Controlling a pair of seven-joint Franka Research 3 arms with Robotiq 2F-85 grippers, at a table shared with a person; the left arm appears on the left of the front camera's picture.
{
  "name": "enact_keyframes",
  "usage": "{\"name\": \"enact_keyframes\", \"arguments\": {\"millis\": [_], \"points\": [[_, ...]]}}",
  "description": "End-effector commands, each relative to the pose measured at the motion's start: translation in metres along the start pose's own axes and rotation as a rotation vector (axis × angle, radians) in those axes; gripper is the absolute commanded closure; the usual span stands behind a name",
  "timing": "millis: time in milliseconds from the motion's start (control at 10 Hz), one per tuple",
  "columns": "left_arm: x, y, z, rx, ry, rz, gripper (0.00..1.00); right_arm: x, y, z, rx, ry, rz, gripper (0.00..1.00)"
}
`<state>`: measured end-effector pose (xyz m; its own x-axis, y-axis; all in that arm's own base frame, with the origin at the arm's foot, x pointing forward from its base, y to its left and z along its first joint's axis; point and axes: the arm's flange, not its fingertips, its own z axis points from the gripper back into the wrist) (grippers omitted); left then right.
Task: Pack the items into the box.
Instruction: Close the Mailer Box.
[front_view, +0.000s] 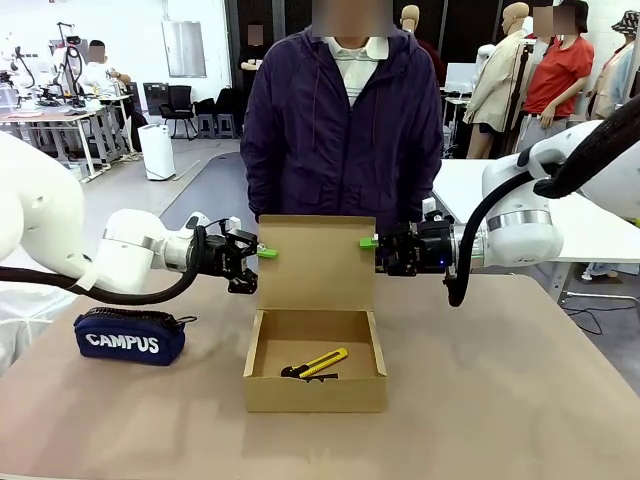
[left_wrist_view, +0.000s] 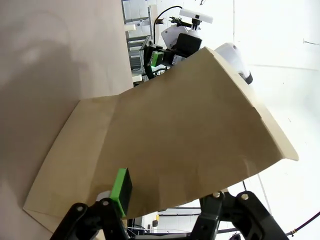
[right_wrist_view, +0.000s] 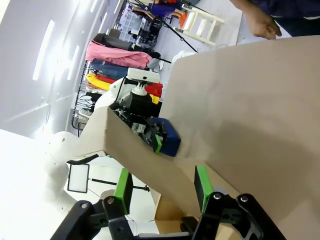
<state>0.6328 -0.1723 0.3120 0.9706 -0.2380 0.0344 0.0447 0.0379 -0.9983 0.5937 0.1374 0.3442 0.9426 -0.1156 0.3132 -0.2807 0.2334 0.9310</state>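
The brown cardboard box (front_view: 315, 390) stands open mid-table, its flap lid (front_view: 316, 262) upright at the back. Inside lies the yellow-and-black utility knife (front_view: 322, 362); the stapler is hidden or out of view. My left gripper (front_view: 262, 253) is at the flap's left edge and my right gripper (front_view: 370, 242) at its right edge. In the left wrist view the flap (left_wrist_view: 190, 135) runs between the spread fingers of the open left gripper (left_wrist_view: 165, 200), one green pad (left_wrist_view: 121, 191) in front of it. The right gripper (right_wrist_view: 162, 190) is also open, straddling the flap's edge (right_wrist_view: 150, 162).
A navy "CAMPUS" pouch (front_view: 130, 337) lies on the table's left, below my left arm. A person in a dark jacket (front_view: 345, 130) stands right behind the box, one hand (right_wrist_view: 260, 22) near the flap's far side. Bare tabletop (front_view: 500, 400) spreads to the right and front.
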Motion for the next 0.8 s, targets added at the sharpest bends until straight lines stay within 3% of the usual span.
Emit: {"name": "enact_keyframes", "arguments": {"millis": [0, 400, 500, 700], "points": [[0.004, -0.001, 0.002, -0.004, 0.001, -0.001, 0.32, 0.006, -0.003, -0.003, -0.004, 0.022, -0.031, 0.33], [0.004, -0.001, 0.002, -0.004, 0.001, -0.001, 0.32, -0.002, -0.008, -0.002, -0.002, 0.006, -0.015, 0.33], [0.002, 0.002, 0.001, -0.001, -0.001, 0.000, 0.32, -0.006, -0.010, -0.004, 0.031, 0.069, 0.020, 0.33], [-0.002, -0.008, -0.001, 0.108, 0.102, -0.286, 0.32, -0.010, -0.009, -0.005, 0.048, 0.076, 0.150, 0.33]]}}
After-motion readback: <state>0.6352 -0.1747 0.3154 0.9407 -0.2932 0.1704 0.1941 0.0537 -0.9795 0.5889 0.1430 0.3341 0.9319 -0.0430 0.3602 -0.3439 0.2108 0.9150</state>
